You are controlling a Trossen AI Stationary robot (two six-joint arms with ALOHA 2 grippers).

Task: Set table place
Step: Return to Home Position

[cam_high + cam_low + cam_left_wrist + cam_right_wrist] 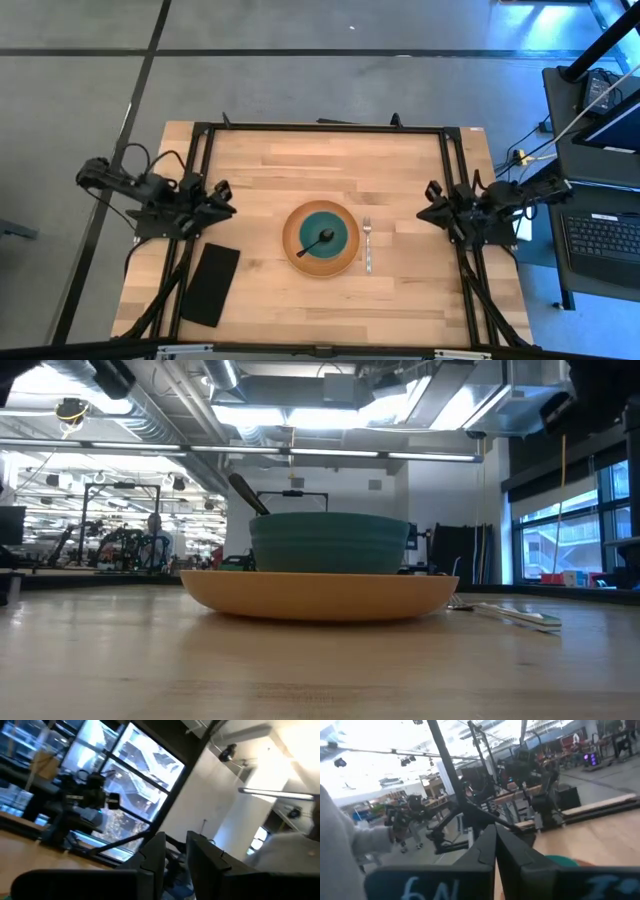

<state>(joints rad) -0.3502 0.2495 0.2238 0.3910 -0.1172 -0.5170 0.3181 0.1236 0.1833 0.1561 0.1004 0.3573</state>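
On the table point(260, 160) a tan plate point(290, 240) carries a teal bowl point(340, 228), and a dark spoon point(318, 242) rests in the bowl with its handle sticking up over the rim point(247, 493). A silver fork point(367, 245) lies just to the right of the plate. A black napkin point(212, 283) lies flat at the near left. My left gripper point(228, 192) waits at the table's left edge, its fingers a little apart and empty point(176, 840). My right gripper point(428, 200) waits at the right edge, shut and empty point(495, 832).
The black frame rails point(320, 127) run along the table's far and side edges. Bare wood lies between the left gripper and the plate. A desk with a laptop point(600, 230) stands beyond the right edge. A sleeve point(340, 845) shows in the room beyond.
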